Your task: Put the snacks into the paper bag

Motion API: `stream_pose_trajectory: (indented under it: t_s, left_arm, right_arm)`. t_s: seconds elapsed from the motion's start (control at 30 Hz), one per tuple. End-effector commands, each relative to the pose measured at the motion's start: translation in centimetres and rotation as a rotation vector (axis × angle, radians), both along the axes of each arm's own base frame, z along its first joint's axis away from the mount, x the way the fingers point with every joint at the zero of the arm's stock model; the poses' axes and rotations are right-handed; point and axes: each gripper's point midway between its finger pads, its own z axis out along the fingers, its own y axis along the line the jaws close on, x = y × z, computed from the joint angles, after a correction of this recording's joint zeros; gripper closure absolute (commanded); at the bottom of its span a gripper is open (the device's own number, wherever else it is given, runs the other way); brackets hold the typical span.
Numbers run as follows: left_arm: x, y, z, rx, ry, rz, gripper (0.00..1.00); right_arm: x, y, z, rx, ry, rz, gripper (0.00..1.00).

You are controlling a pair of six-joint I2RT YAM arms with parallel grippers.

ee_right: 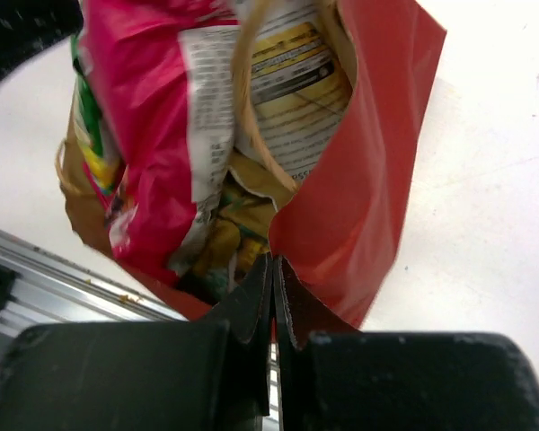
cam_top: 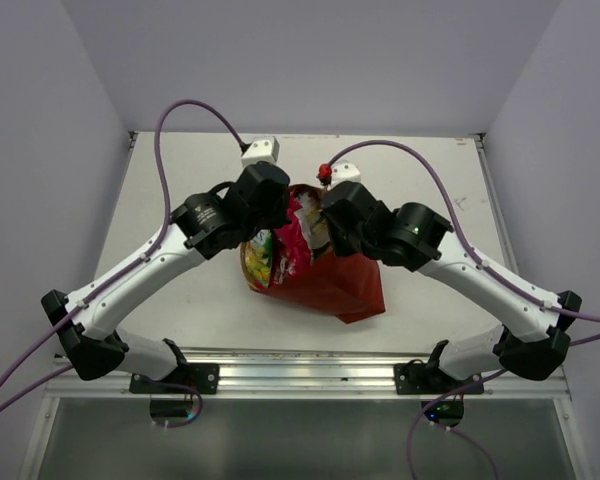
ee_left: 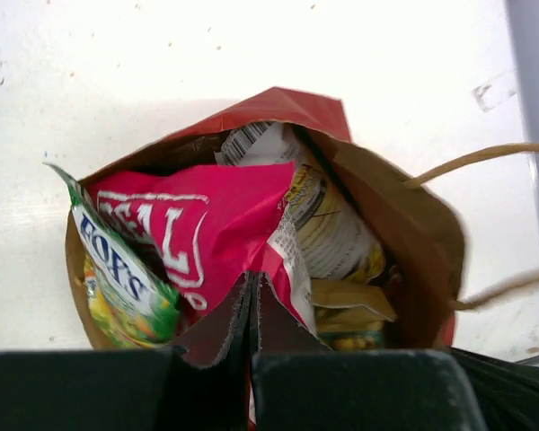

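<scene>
Left end effector [ee_left: 251, 301]: its fingers are pressed together over the pink packet in the mouth of the paper bag [ee_left: 278, 103]. Whether anything sits between them cannot be told. The right end effector [ee_right: 271, 287] also has its fingers together, empty above the rim of the bag.

The bag sits in the middle of the tabletop [cam_top: 180, 170] with its mouth open below the two end effectors. It is red outside and plain brown inside, and its thin twisted handles [ee_left: 467, 162] hang loose to one side. Several snacks are crammed into it. A pink packet [ee_left: 216, 224] is in front and sticks out of the mouth. A green and yellow packet [ee_left: 126, 278] is wedged beside it against the bag wall. Behind them is a white packet [ee_left: 332, 224] with yellow panels, and more yellow wrapping lies deeper in.

The pink packet carries large white outlined letters reading "REAL". The green and yellow one has blue letters on a white band, too skewed to read for certain. A barcode [ee_left: 251, 139] shows on the white packet, and its fine print is illegible.

The tabletop is white and lightly speckled. An aluminium rail [cam_top: 300, 370] runs along its near edge, and pale lilac walls [cam_top: 310, 60] close it in on three sides. Purple cables [cam_top: 180, 110] loop above the arms.
</scene>
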Motion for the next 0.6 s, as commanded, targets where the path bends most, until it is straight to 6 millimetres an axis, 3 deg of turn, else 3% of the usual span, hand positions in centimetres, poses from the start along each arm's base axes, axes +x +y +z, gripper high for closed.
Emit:
stream_pose_trajectory:
  t_s: [0.0,0.07,0.17,0.23,0.43,0.53,0.57]
  left_arm:
    - [-0.1,0.4,-5.6,0.064,0.096,0.006,1.0]
    - [-0.1,0.5,-6.2,0.068,0.102,0.012,1.0]
    - [-0.1,1.2,-5.9,0.084,0.093,0.036,1.0]
    - [-0.5,2.6,-6.6,0.133,0.119,0.08,1.0]
    - [-2.1,9.2,-9.1,0.273,0.163,0.335,1.0]
    - [-2.6,11.5,-10.6,0.218,0.18,0.44,0.88]
    - [-3.6,12.8,-13.7,0.18,0.229,0.469,0.75]
  right_arm:
    - [0.8,-0.5,-3.2,-0.04,0.007,-0.071,1.0]
    - [0.7,-0.6,-5.2,-0.071,0.036,-0.078,1.0]
    - [0.5,-0.8,-6.5,-0.09,0.055,-0.081,1.0]
    - [0.5,-0.8,-6.3,-0.082,0.045,-0.083,1.0]
    - [0.7,-1.3,-5.8,-0.094,0.032,-0.1,1.0]
    - [0.6,-1.6,-5.6,-0.095,0.027,-0.108,1.0]
    - [0.4,-1.9,-5.4,-0.09,0.026,-0.114,1.0]
